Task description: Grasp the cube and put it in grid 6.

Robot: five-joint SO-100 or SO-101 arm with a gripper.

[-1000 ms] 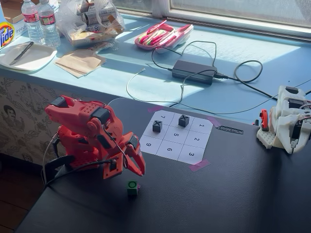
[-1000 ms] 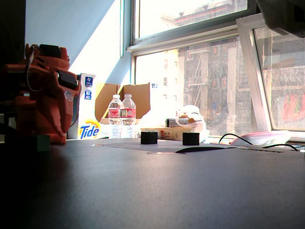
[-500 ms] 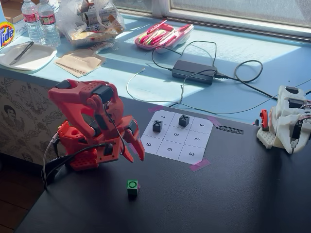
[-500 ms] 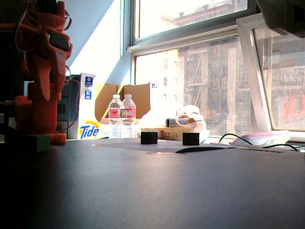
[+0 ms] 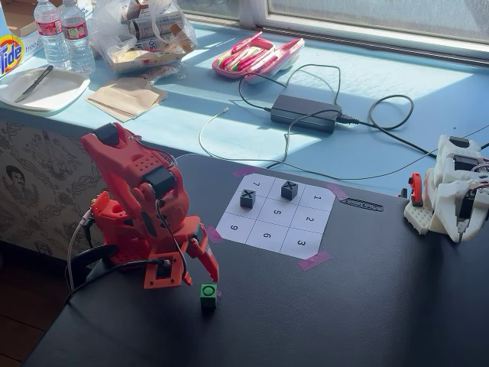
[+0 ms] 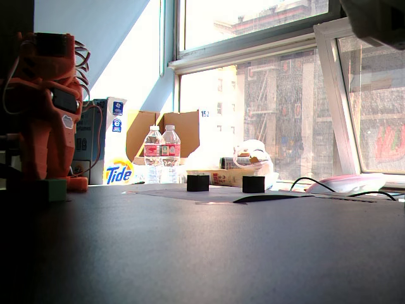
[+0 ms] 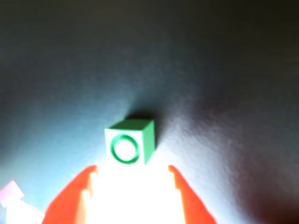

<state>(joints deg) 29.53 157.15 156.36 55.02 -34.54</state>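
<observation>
The small green cube (image 5: 208, 293) with a ring on its top face sits on the dark table, below and left of the paper grid. In the wrist view the cube (image 7: 130, 141) lies just ahead of my open gripper (image 7: 131, 169), whose red fingers (image 7: 77, 198) spread wider than the cube, with nothing between them. In a fixed view my gripper (image 5: 203, 273) points down right behind the cube. Grid 6 (image 5: 267, 236) is a bare white cell in the bottom row of the grid. From the low fixed view the cube (image 6: 57, 189) is at the foot of the red arm (image 6: 47, 107).
Two dark X-marked cubes (image 5: 247, 198) (image 5: 288, 189) stand on upper grid cells. Cell 9 (image 5: 232, 227) is left of grid 6. A white device (image 5: 451, 187) sits at the table's right edge. Cables and a power brick (image 5: 306, 112) lie on the sill behind.
The arm was raised half a second ago; it has since swung down and forward, bringing the open gripper low behind the cube. The cube has not moved.
</observation>
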